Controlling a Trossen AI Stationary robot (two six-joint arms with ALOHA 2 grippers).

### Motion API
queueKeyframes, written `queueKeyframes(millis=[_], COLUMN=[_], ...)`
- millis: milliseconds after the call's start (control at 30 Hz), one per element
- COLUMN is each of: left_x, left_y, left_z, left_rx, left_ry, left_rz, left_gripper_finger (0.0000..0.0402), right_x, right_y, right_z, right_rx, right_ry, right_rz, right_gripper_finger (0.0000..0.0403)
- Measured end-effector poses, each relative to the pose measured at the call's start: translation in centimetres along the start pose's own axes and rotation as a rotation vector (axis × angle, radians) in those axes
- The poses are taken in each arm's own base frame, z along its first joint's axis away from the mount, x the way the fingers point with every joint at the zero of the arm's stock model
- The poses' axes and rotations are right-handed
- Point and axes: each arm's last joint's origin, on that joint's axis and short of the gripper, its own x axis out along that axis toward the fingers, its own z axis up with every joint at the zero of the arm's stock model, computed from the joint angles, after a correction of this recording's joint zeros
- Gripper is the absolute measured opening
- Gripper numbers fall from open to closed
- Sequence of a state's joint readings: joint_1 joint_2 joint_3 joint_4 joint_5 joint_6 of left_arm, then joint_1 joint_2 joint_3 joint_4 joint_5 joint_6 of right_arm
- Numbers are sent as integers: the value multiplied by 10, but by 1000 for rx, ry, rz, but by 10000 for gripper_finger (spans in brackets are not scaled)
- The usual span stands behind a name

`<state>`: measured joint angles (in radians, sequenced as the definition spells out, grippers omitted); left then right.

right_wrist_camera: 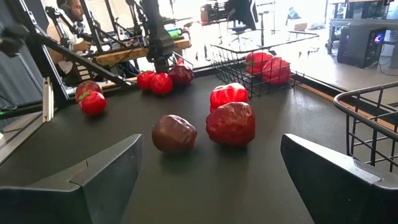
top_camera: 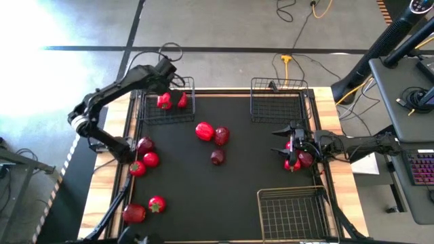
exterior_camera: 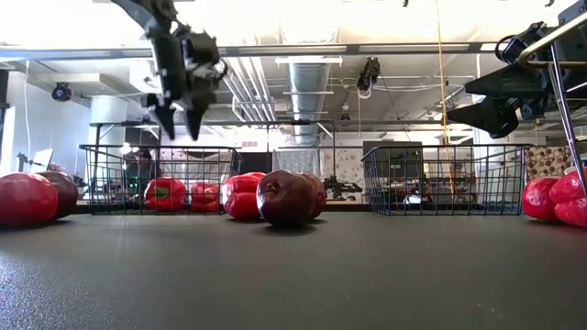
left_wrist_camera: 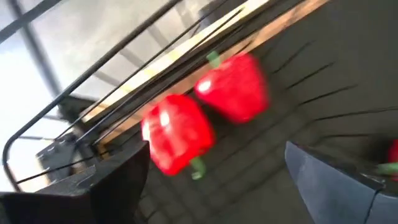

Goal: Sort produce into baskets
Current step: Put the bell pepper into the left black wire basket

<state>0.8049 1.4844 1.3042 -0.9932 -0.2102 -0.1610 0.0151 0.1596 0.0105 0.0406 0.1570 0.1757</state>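
Observation:
Two glossy red peppers (left_wrist_camera: pixel 205 118) lie on the floor of the far-left wire basket (top_camera: pixel 166 112); they also show in the high view (top_camera: pixel 172 102). My left gripper (top_camera: pixel 168 80) hangs open above that basket, empty (left_wrist_camera: pixel 217 180). A red pepper (top_camera: pixel 204 131) and two maroon fruits (top_camera: pixel 220 146) lie at the table's middle. Tomatoes and maroon fruits (top_camera: pixel 144 157) lie along the left edge. My right gripper (top_camera: pixel 278 140) is open and empty at the right side, pointing toward the middle pieces (right_wrist_camera: pixel 230 121). Several red pieces (top_camera: pixel 296 161) lie beside it.
An empty wire basket (top_camera: pixel 278 102) stands at the far right and another (top_camera: pixel 293 211) at the near right corner. A tomato (top_camera: pixel 156 203) and a maroon fruit (top_camera: pixel 133 213) lie near the left front. A person (right_wrist_camera: pixel 71 18) sits beyond the table.

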Motion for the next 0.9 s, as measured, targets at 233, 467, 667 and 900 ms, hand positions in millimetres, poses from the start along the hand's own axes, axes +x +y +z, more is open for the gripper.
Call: queueKeyframes(millis=[233, 467, 667, 900], left_x=[-30, -47, -49, -26], left_y=[-24, -76, -119, -146], left_z=[-7, -27, -47, -54], left_rx=[48, 366, 655, 740], left_ry=[-76, -101, -123, -45], left_rz=[-141, -265, -241, -215], left_gripper_finger=[355, 355, 355, 355], right_x=[0, 0, 0, 0], right_y=[0, 0, 0, 0], right_z=[0, 0, 0, 0], right_rx=[0, 0, 0, 0], right_ry=[0, 0, 0, 0], right_rz=[0, 0, 0, 0], right_gripper_finger=[373, 373, 373, 373])
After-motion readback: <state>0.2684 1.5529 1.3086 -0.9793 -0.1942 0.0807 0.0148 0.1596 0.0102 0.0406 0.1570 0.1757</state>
